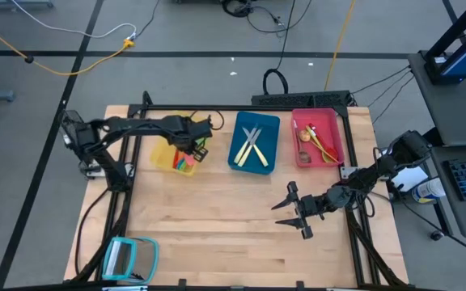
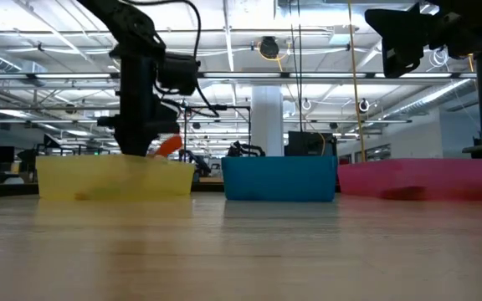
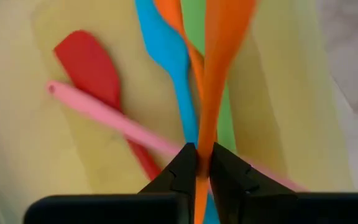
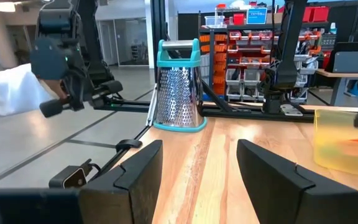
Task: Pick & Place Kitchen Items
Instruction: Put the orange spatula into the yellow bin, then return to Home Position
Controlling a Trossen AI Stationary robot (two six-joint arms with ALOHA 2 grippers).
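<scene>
The orange utensil (image 3: 219,74), pinched by its handle in the left gripper (image 3: 199,163) over the yellow tray (image 1: 167,155), should be lowered clear of the rim — then released — while the right gripper (image 1: 296,212) waits open mid-table.

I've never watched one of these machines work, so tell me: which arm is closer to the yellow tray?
The left. Its gripper hangs right over the yellow tray, shut on an orange utensil. The right gripper waits open over bare table, off beyond the blue tray.
</scene>
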